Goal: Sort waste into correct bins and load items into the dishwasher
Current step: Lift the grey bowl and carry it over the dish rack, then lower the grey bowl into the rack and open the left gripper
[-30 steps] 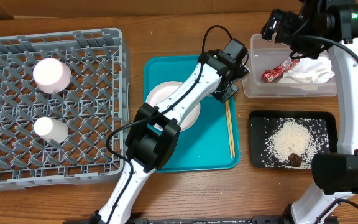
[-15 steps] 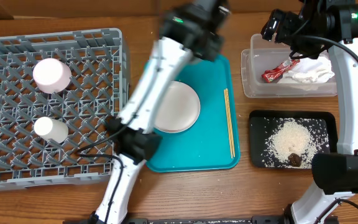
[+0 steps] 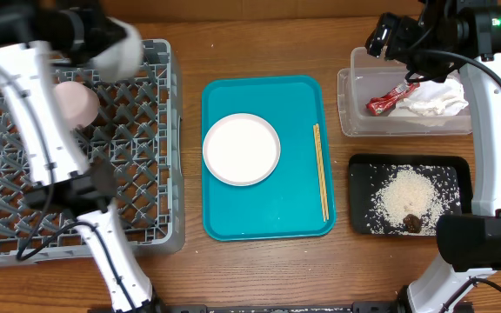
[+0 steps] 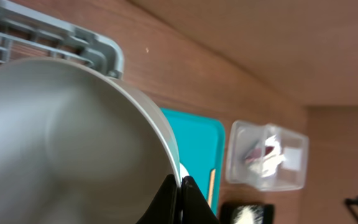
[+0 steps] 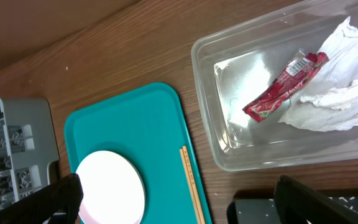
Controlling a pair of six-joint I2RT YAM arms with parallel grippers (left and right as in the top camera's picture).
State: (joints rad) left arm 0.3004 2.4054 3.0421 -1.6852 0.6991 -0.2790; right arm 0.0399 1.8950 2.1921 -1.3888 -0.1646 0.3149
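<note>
1. Pinching a pale bowl [image 4: 61, 143] by its rim, the left gripper [image 4: 180, 186] is clamped, as only its wrist view shows; overhead blurs it over the rack [image 3: 146, 174] at 1 o'clock.
2. Right gripper [image 5: 179, 186] gapes wide above the tub [image 5: 210, 124] holding wrapper [image 5: 284, 84] and napkin [image 5: 347, 93].
3. The bowl looks smooth, grey-white and empty.
4. Chopsticks [image 3: 322, 171] lie at 3 o'clock of the plate [image 3: 241, 149].
</note>
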